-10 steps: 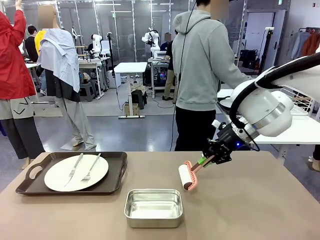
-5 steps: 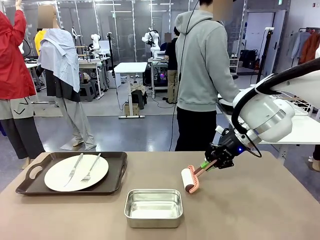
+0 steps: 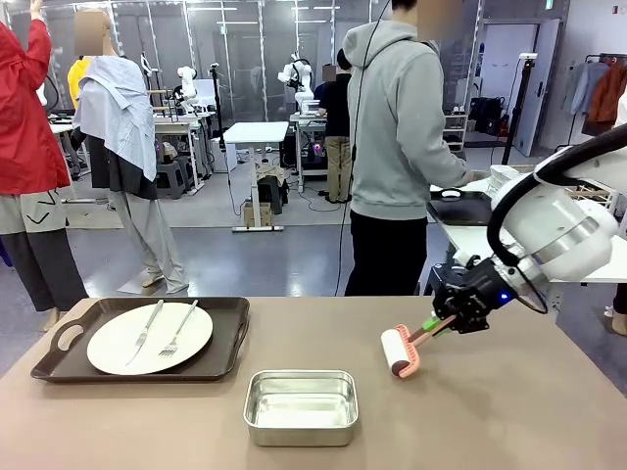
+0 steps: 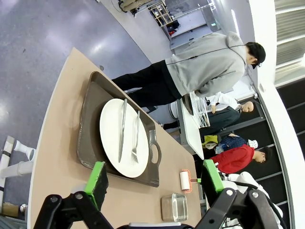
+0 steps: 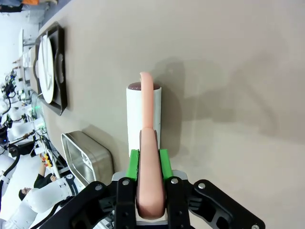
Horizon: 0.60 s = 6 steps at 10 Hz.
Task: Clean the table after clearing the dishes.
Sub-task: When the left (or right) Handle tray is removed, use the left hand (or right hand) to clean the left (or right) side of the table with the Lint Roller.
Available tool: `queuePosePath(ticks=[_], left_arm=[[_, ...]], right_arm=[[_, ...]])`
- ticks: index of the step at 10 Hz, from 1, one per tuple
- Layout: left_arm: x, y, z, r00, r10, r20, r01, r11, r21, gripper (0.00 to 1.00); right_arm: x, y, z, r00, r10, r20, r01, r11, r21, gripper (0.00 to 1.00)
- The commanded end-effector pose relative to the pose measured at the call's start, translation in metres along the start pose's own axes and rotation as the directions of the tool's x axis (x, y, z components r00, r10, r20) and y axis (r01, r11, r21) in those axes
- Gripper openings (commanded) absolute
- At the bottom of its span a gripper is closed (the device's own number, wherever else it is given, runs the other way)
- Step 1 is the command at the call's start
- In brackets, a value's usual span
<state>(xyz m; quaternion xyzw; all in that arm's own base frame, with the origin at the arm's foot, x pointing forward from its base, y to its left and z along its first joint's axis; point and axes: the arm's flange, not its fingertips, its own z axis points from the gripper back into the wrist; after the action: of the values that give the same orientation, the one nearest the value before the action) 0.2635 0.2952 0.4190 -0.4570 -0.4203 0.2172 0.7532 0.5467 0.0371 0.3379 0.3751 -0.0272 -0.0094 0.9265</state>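
Matte taupe tabletop (image 3: pixel 509 416), plain and smooth. On its left, a dark brown rectangular tray (image 3: pixel 61 338) with cut-out handles; carries a round white plate (image 3: pixel 113 357) crossed by a silver knife (image 3: pixel 147 331) and fork (image 3: pixel 179 333). Near the front edge, a shiny rectangular steel pan (image 3: pixel 300 437) with rounded corners. Right jaws clenched on the pink handle of a lint roller (image 3: pixel 396 352); white drum down at the tabletop right of the pan, contact hard to judge. From the right wrist, green pads (image 5: pixel 134 164) pressing both sides of that handle. From the left wrist, left jaws released, spread wide, high and off to the side of tray and plate. Beyond the far edge, a person (image 3: pixel 402 117) in a grey hoodie at a white side table (image 3: pixel 470 238); grey workshop floor behind.
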Motion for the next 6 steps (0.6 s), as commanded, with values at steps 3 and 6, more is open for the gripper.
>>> queuePosePath(ticks=[3,6], left_arm=[[0.001,0.000,0.002,1.000,-0.001,0.010,0.001,1.000,-0.019,1.00],[0.001,0.000,0.002,1.000,-0.001,0.010,0.001,1.000,-0.019,1.00]], right_arm=[[0.004,-0.055,0.030,1.000,-0.025,-0.015,0.021,0.977,-0.214,0.21],[-0.003,-0.062,0.066,0.996,-0.086,0.031,0.091,0.944,-0.317,0.21]])
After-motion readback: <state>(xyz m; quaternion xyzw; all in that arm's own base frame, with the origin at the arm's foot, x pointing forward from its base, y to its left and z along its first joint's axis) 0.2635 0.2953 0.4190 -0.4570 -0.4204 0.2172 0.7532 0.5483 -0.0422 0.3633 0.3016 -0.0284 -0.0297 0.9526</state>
